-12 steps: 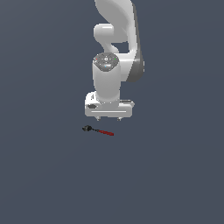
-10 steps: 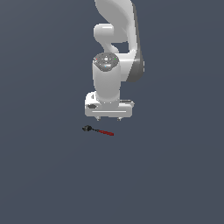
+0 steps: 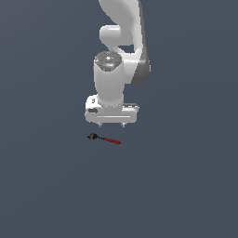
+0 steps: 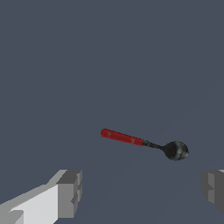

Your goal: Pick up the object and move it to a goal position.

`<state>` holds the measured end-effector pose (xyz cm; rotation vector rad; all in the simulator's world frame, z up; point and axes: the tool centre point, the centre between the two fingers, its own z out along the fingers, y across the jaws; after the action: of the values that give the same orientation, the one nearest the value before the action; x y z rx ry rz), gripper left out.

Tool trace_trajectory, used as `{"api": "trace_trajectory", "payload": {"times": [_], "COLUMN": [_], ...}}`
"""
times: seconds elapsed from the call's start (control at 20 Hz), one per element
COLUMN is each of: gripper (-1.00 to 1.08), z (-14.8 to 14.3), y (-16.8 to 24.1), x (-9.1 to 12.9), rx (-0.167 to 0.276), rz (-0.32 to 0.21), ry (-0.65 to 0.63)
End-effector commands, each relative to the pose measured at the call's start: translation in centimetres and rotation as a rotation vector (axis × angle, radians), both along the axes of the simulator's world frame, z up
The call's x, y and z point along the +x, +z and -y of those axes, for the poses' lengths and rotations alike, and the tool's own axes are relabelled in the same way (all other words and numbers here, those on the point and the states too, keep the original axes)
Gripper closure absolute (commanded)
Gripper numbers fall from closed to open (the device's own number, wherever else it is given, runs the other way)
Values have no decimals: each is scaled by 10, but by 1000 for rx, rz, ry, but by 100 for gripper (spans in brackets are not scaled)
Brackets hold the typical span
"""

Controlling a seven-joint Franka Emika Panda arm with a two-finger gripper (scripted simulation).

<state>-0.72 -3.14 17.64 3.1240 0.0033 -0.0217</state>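
Nearest the exterior camera is the object (image 3: 104, 138), a skinny little tool with a red shaft and a black knobby head, lying flat on the plain grey floor, which has no visible edges or corners to place it by. Its head points toward the exterior view's left and the shaft runs off to that view's right, slightly angled. It's lying free, nothing touching it, which makes sense since it hasn't been picked up yet. Just behind and above it hangs the gripper (image 3: 111, 124), pointing straight down, clearly not in contact with the tool. In the wrist view you can see both fingers (image 4: 69, 193) sitting far apart at opposite sides of the picture, so the jaws are spread wide with nothing between them. The tool (image 4: 144, 143) sits a bit ahead of the gap between the fingers rather than inside it, so my guess is the arm is lining up and needs to shift over the shaft before dropping down. Going for the red shaft rather than the round head seems smarter, since the knob could roll out. Further back the white arm (image 3: 120, 28) rises up out of the top of the exterior view. No goal marker is visible in either view.
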Motion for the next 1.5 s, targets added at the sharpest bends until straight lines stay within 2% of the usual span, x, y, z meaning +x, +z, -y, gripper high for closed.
{"api": "trace_trajectory", "payload": {"times": [0.0, 0.35, 0.65, 1.45], "gripper": [-92, -92, -92, -92], "z": [0, 2, 6, 24], "y": [1, -3, -10, -43], "x": [0, 0, -1, -7], "rx": [-2, -2, -3, -3], "rz": [0, -1, -3, -12], "ry": [1, 34, 113, 495]}}
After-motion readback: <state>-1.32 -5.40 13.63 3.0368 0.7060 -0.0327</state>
